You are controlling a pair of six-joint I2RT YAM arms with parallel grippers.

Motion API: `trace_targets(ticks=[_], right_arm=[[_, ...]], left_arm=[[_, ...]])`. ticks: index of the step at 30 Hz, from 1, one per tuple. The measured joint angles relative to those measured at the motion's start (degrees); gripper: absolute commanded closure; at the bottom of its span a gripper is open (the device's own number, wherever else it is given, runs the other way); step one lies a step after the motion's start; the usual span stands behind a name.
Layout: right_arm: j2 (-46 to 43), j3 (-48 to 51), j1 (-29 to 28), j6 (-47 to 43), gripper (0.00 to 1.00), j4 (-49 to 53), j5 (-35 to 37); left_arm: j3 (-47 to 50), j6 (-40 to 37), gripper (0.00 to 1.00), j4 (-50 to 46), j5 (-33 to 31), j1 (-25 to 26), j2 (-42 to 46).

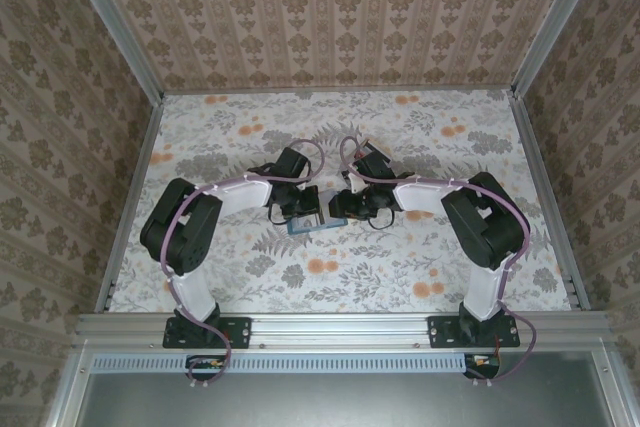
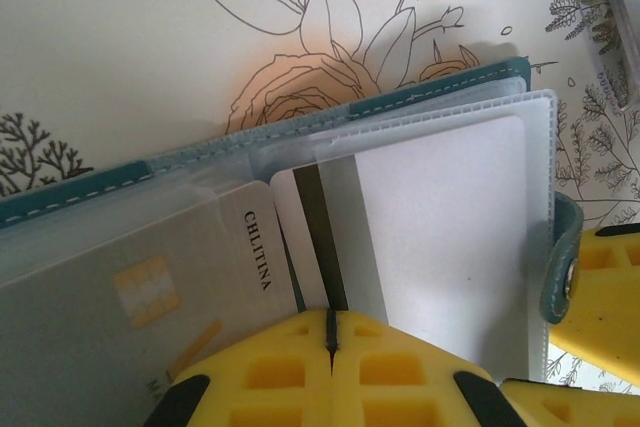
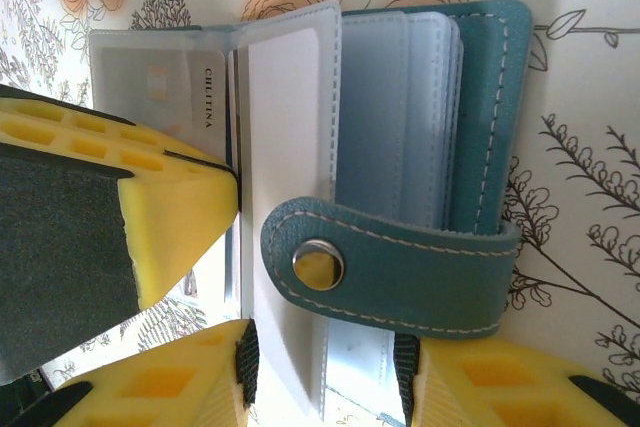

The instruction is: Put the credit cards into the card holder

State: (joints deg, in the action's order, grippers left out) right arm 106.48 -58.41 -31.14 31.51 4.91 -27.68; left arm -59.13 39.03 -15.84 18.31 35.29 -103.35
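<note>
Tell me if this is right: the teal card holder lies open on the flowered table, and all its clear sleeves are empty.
Not quite. The sleeves are not all empty: the left wrist view shows a pale card with a chip inside one. The rest holds: the teal card holder lies open on the flowered table.

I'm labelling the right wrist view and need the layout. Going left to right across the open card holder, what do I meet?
Printed card → white card → clear sleeves → card holder's teal cover.
</note>
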Motion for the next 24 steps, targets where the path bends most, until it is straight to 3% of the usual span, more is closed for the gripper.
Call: trace_targets(ticks=[24], right_arm=[[-3.0, 0.0, 0.0, 0.0, 0.57, 1.4, 0.2]], left_arm=[[-0.9, 0.0, 1.00, -0.5, -0.1, 0.3, -0.9]])
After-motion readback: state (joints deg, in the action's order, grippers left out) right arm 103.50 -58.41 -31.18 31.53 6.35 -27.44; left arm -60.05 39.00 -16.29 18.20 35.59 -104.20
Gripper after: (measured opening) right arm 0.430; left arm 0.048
